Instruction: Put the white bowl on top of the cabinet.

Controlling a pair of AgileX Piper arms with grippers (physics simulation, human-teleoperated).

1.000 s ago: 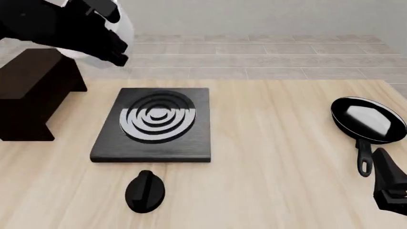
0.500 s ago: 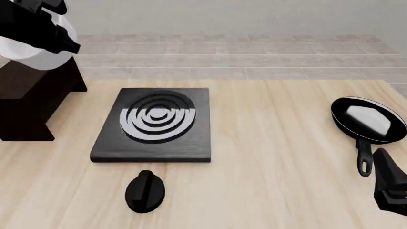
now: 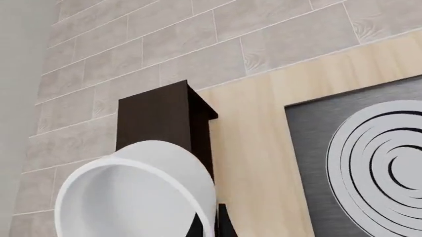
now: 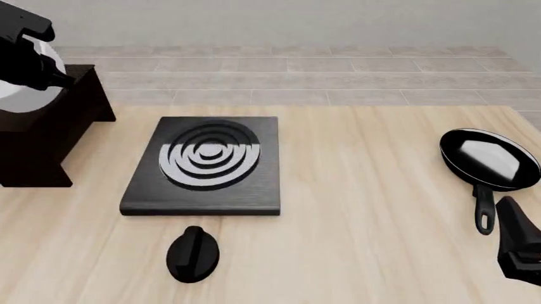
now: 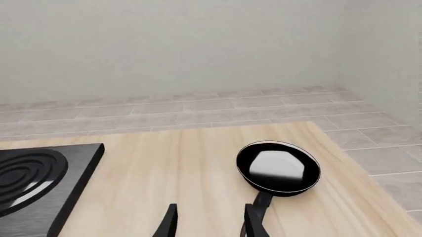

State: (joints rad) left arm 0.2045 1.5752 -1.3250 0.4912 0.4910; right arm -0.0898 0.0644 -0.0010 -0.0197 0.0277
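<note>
One left gripper (image 4: 38, 54), clamping the white bowl (image 4: 21, 88) by its rim, is hovering over the cabinet (image 4: 50, 136) for placement; the right gripper (image 5: 207, 222) is idling, fingers apart.

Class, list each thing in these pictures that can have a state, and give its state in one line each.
White bowl: tilted, held by the left gripper over the cabinet.
Cabinet: upright on the table.
Stove plate: flat on the table, nothing on it.
Frying pan: upright on the table, empty.
Left gripper: shut on the bowl.
Right gripper: open, holding nothing.
</note>
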